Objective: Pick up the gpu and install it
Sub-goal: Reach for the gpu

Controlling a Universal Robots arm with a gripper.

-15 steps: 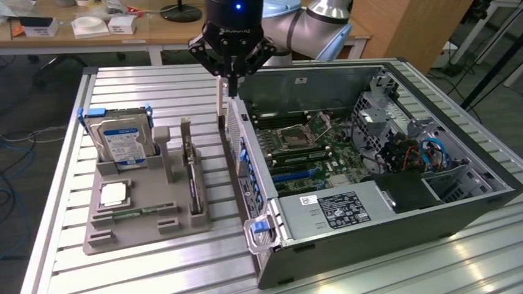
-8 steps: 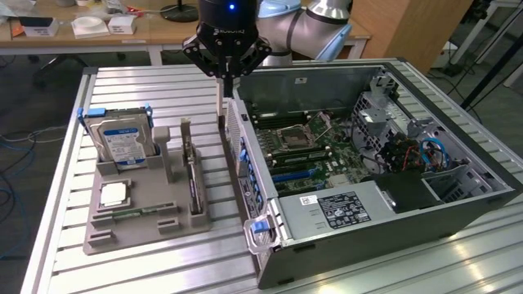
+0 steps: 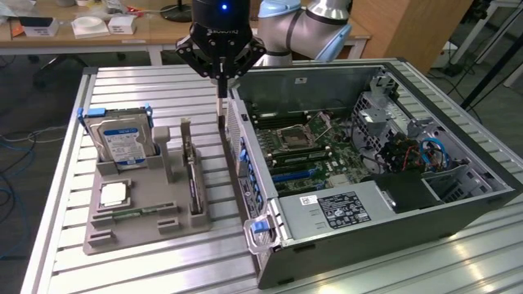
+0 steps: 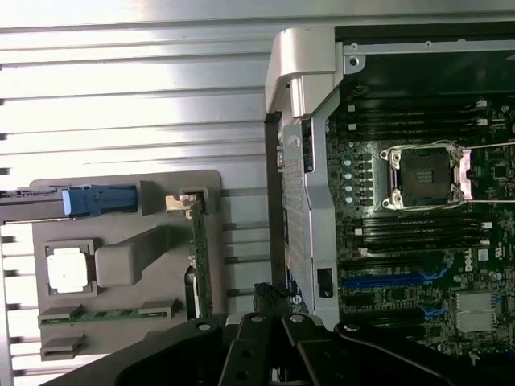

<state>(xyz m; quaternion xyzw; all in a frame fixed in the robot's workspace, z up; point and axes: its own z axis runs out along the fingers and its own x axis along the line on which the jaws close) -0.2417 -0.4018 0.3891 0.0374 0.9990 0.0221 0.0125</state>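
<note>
gpu [image 3: 193, 180] stands on edge in a slot of the grey holder tray [image 3: 131, 240], to the exterior view's left of the open computer case [image 3: 392, 214]; its long side runs near to far, and its silver bracket [image 3: 185, 136] sticks up at the far end; by my read it's not picked yet.

Handling, my judgement: light and stiff, but fragile; a thin board, so a squeeze across the flat faces mid-span risks flex and crushed parts; I'd take hold on the top edge close to the bracket, or on the bracket itself; the bare metal may be slippery.

Looks: thin, flat, long card, dark brownish-green; the edge reads green from the wrist view; component detail too small to tell.

Gripper [image 3: 220, 92] hangs over the far end of the case's left wall, just right of the tray's far end, above the card and apart from it; fingers pressed together, nothing between them as far as I see.

Also on the tray: hard drive [image 3: 122, 144] upright at far left; square processor chip [image 3: 114, 195] and memory stick [image 3: 135, 212] nearer; motherboard [image 3: 319, 153] lies exposed in the case.
</note>
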